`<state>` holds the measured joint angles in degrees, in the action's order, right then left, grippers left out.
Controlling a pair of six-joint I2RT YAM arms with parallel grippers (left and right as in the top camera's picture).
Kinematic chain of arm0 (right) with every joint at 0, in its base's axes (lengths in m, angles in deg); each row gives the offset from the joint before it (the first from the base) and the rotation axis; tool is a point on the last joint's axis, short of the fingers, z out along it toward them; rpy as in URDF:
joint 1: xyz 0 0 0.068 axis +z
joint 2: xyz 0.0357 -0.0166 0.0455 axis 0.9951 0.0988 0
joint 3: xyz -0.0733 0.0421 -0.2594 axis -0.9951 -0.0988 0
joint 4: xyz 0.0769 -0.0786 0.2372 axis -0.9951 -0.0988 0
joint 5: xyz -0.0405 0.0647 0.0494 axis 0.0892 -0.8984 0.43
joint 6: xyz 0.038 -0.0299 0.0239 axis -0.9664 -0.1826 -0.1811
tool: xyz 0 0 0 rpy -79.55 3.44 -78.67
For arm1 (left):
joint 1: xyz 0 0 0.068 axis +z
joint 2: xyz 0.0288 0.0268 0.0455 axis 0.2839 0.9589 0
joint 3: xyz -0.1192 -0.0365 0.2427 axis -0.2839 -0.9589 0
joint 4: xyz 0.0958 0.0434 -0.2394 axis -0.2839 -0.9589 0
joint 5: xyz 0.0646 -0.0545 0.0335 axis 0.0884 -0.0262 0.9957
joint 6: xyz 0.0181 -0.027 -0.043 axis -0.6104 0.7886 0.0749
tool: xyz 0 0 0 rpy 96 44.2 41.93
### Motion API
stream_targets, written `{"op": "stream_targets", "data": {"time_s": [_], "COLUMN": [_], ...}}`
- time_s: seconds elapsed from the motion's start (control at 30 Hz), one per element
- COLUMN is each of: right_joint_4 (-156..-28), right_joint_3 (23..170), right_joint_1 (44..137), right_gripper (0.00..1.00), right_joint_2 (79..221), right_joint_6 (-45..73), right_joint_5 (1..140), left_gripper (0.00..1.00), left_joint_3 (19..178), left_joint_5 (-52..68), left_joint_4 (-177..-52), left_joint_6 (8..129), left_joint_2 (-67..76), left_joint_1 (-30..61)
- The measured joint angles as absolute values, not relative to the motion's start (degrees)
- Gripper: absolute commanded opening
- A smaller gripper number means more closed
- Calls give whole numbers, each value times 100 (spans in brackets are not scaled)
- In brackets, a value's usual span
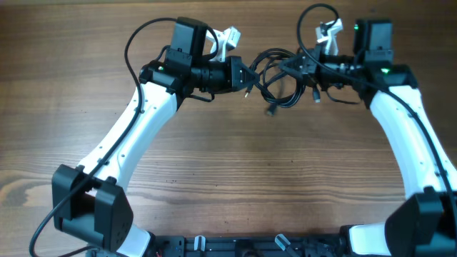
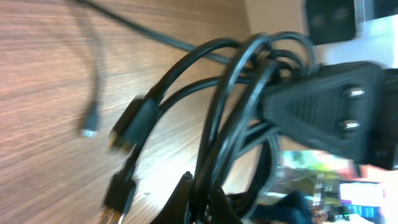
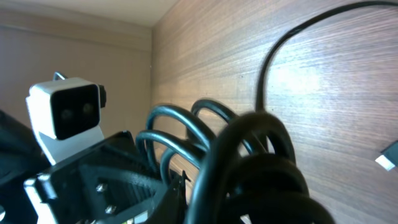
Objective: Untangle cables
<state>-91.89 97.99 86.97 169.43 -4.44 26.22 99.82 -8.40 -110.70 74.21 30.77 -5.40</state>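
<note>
Left gripper (image 1: 246, 76) at far centre of desk (image 1: 228, 164), closed right down, tips pinched on strands at the left edge of the cables (image 1: 275, 78); the left wrist view shows cords running into its tips (image 2: 198, 200)

Cables sit as one tangled bundle between both grippers, far side of desk, just right of centre; can't tell if the bundle is lifted clear of the desk or dragging on it

Right gripper (image 1: 291, 68) just right of the bundle, also closed; it looks to be nipping cords on the right side, its black finger pressed into the loops in the left wrist view (image 2: 323, 109), though the exact strand held is hidden

Step in hand, judged: pull-apart of the knot. To do it well, each gripper should hold a different cord, not the same loop. Draw apart slowly and sideways, low over the desk, and watch whether loops slide or cinch tight. If they cinch, stop, ease off and regrip nearer a free end. Don't yank on the plugs (image 2: 121, 134)

Cables look: thin, black, glossy, several overlapping loops (image 3: 249, 149) stacked close. Dark plug ends hang out on the left of the bundle, and one small silver-tipped end (image 2: 90, 126) is apart from the rest
</note>
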Motion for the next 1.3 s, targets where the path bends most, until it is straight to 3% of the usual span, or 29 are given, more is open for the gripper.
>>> {"op": "stream_targets", "data": {"time_s": [0.2,0.53,0.67,0.8,0.97,1.13,1.3], "right_joint_4": [-9696,-9573,-10314,-11267,-11571,-11648,-11667], "right_joint_3": [9740,9593,9779,9818,9818,9818,9818], "right_joint_1": [8233,7132,5881,6205,6887,7223,7475], "right_gripper": [4,4,4,4,5,11,29], "right_joint_2": [16617,16617,16514,16398,16400,16400,16400], "right_joint_6": [-197,-169,148,638,1079,1379,1702], "right_joint_5": [2218,843,1980,3553,4456,4570,4312], "left_gripper": [4,4,4,4,4,4,4], "left_joint_3": [10120,9818,9313,9097,9105,9145,9171], "left_joint_5": [-357,1083,3020,3735,2670,430,-1520], "left_joint_4": [-11741,-11502,-12031,-11994,-11782,-11716,-11690], "left_joint_6": [6448,6236,6109,6085,5882,5174,4533], "left_joint_2": [2933,2832,3143,3484,3455,3455,3455], "left_joint_1": [-618,-918,-470,-236,-291,-295,-302]}}
